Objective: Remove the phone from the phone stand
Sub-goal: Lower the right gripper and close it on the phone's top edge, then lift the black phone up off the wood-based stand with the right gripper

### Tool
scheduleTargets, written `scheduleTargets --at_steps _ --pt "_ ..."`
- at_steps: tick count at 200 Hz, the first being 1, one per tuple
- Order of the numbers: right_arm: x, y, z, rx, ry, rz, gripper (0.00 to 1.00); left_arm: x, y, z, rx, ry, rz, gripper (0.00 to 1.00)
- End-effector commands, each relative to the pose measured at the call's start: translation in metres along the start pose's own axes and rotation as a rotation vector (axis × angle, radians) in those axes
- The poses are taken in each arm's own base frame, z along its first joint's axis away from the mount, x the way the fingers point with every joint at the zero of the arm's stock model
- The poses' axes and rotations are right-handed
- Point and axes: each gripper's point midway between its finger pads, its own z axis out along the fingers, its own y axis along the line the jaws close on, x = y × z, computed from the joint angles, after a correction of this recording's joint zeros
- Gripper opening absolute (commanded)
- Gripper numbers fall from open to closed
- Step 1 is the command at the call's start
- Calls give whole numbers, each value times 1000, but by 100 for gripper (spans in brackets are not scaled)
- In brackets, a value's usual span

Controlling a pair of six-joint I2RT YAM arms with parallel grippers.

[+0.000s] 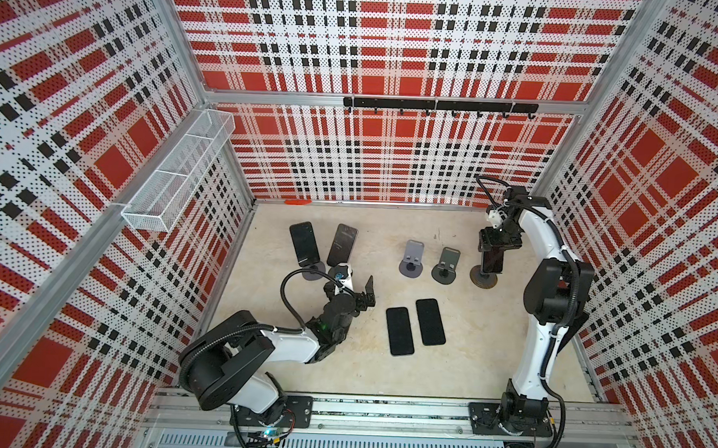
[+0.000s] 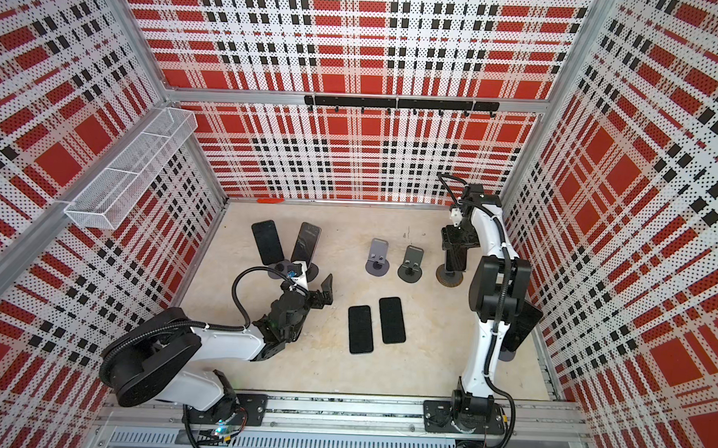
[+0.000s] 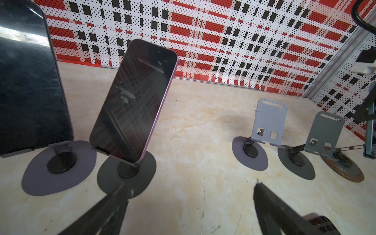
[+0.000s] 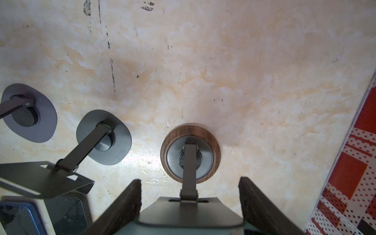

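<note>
A dark phone (image 1: 493,260) (image 2: 456,256) stands on a phone stand with a round wooden base (image 1: 483,279) (image 2: 450,277) at the right of the table. My right gripper (image 1: 499,243) (image 2: 458,240) hangs over its top, pointing down. In the right wrist view the right gripper (image 4: 189,181) has closed on the stand's grey back plate (image 4: 189,211) and the phone's edge (image 4: 183,231), with the wooden base (image 4: 215,146) below. My left gripper (image 1: 362,296) (image 3: 189,184) is open and empty, low over the table left of centre.
Two more phones lean on stands at the back left (image 1: 304,243) (image 1: 342,244), seen close in the left wrist view (image 3: 134,101) (image 3: 30,81). Two empty grey stands (image 1: 413,256) (image 1: 447,264) sit mid-table. Two phones lie flat (image 1: 399,331) (image 1: 430,321). Patterned walls enclose the table.
</note>
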Motion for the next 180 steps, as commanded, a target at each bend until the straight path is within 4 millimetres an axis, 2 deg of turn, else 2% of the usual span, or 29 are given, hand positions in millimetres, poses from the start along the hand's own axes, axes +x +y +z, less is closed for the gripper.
scheduleTargets --at_steps 1,73,102,180 --pt "-2 -5 -4 1 -9 -19 67 -5 0 4 -8 -15 -11 98" --pt "-9 -8 -26 39 -79 -7 66 -6 0 3 -3 -15 -12 98" --pt "-12 -4 -34 21 -112 -9 66 -6 0 2 -4 -17 -11 98" --pt "-23 -2 -70 35 -232 4 65 -11 1 0 -2 -30 -14 98"
